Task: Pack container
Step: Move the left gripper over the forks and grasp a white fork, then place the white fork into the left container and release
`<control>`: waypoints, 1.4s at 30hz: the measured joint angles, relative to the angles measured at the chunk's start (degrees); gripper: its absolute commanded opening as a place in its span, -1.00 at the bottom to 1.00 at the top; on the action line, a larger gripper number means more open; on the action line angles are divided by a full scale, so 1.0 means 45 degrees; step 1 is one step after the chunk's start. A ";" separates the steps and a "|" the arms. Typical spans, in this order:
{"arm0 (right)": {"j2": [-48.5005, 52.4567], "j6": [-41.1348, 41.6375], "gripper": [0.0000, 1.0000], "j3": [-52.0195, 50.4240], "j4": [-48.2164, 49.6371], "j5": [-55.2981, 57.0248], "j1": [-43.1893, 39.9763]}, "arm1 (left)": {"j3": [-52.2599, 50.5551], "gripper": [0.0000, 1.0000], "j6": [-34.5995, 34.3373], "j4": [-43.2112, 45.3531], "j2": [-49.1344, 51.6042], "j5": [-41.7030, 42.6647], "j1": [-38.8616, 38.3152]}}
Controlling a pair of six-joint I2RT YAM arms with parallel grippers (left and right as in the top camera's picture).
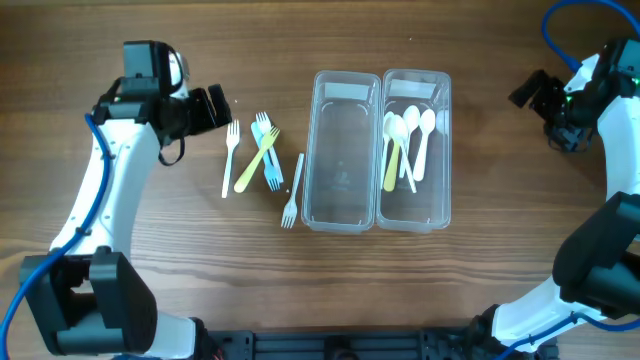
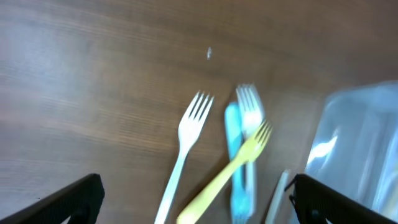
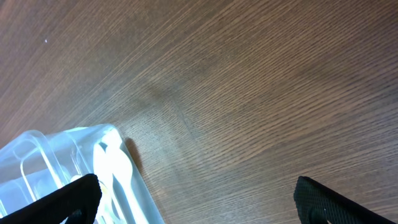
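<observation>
Here, the container [image 1: 345, 228] sits mid-bench [image 1: 480, 290], with spoons [image 1: 408, 140] — white, one yellow — in its right trough. Overhead shows both troughs whole; my right wrist catches one corner, my left the forks [image 2: 186, 134]. My left tool [image 1: 218, 108] and right tool [image 1: 528, 93] gape, unladen.

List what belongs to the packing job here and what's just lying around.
Job:
container, left trough bare
spoons in its right trough
forks loose left of it

Lying about:
nothing else loose that I can see; only the wooden table
</observation>
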 measured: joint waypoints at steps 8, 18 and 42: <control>0.0000 0.0000 0.99 0.0000 -0.0049 0.0000 0.0000 | 0.0019 0.84 0.1156 0.0053 0.1064 -0.1695 -0.1846; 0.0000 0.0000 0.99 0.0000 -0.0053 0.0000 0.0000 | 0.0058 0.65 0.2555 -0.0073 0.3206 -0.1987 -0.1821; 0.0000 0.0000 0.99 0.0000 -0.0330 0.0000 0.0000 | 0.0087 -0.92 0.3837 0.0559 0.4658 -0.2268 -0.1719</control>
